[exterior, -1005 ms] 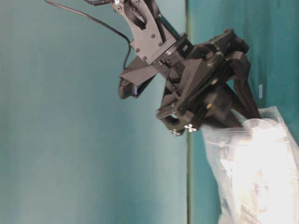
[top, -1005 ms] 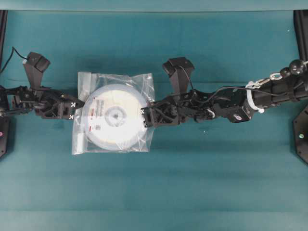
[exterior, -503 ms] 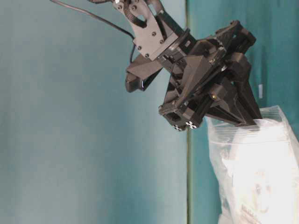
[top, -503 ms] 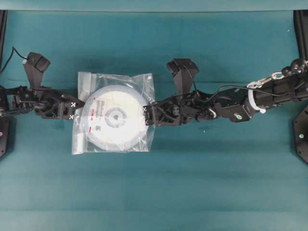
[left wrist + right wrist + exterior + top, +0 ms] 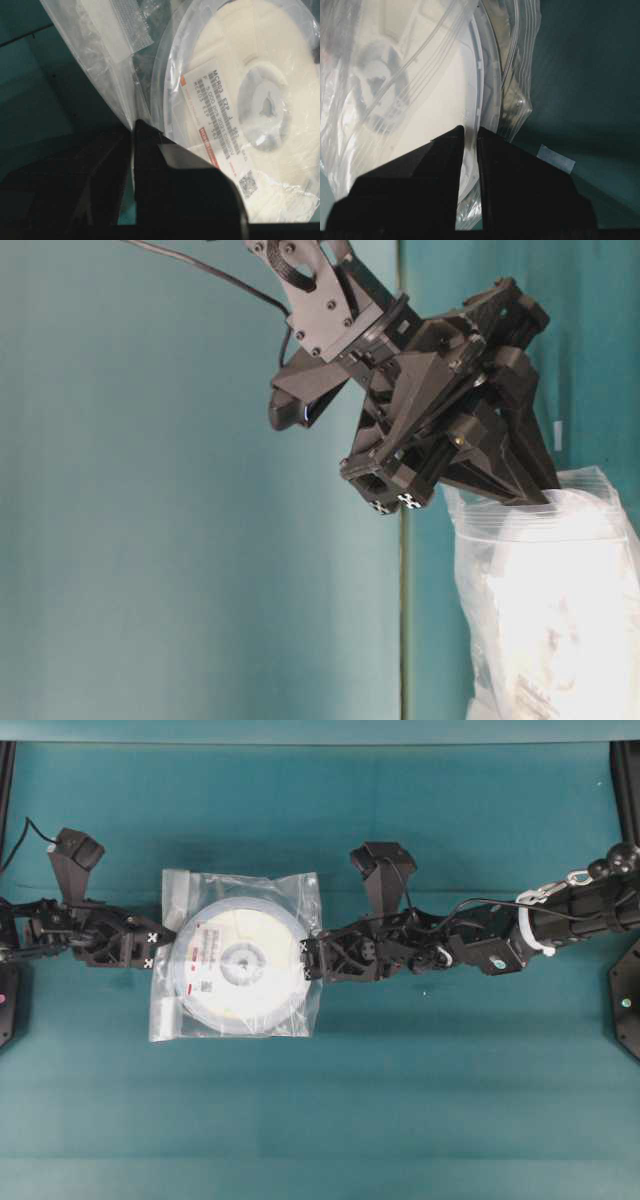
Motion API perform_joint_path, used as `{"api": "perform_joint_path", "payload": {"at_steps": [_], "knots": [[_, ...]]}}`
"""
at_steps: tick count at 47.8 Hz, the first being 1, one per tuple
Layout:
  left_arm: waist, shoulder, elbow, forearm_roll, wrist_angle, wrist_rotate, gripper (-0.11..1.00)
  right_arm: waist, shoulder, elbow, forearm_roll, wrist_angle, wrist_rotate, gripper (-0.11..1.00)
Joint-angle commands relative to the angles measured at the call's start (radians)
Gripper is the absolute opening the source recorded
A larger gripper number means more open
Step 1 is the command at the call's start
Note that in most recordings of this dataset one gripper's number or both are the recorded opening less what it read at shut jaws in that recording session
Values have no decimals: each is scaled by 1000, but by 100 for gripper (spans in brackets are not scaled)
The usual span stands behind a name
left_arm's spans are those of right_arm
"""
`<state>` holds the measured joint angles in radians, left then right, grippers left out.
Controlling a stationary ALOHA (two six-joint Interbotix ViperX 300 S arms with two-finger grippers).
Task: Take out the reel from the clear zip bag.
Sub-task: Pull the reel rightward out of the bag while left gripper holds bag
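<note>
While the left gripper (image 5: pixel 160 937) is pinching the bag (image 5: pixel 172 1020) at its left edge to anchor it, the reel (image 5: pixel 240 964) is lying inside left of frame centre, and the right gripper (image 5: pixel 310 960) is clamping the reel's rim, likely to pull it out.

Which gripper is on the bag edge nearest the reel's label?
The left gripper. It pinches the clear zip bag on the side where the reel shows its red-striped label; the right gripper grips the opposite edge, by the reel's plain rim.

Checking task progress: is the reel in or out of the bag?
In: the reel lies wholly within the clear zip bag, plastic covering its label.
</note>
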<state>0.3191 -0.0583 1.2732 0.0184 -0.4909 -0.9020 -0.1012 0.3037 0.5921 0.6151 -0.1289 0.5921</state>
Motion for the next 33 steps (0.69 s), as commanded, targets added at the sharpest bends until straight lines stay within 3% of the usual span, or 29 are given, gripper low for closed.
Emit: {"api": "perform_joint_path", "payload": {"at_steps": [1,11,22,33], "knots": [[3,3,-6,0,5,0,-8,3,-8,2,2,3,8,12],[3,2,-6,0,5,0,-8,9,-26,29,5,3,8,12],[3,2,-3,0,5,0,-8,9,-67,120,66,-58,8,12],[3,2,-5,0,5,0,-8,11,-106,183,81,-71,8,12]]}}
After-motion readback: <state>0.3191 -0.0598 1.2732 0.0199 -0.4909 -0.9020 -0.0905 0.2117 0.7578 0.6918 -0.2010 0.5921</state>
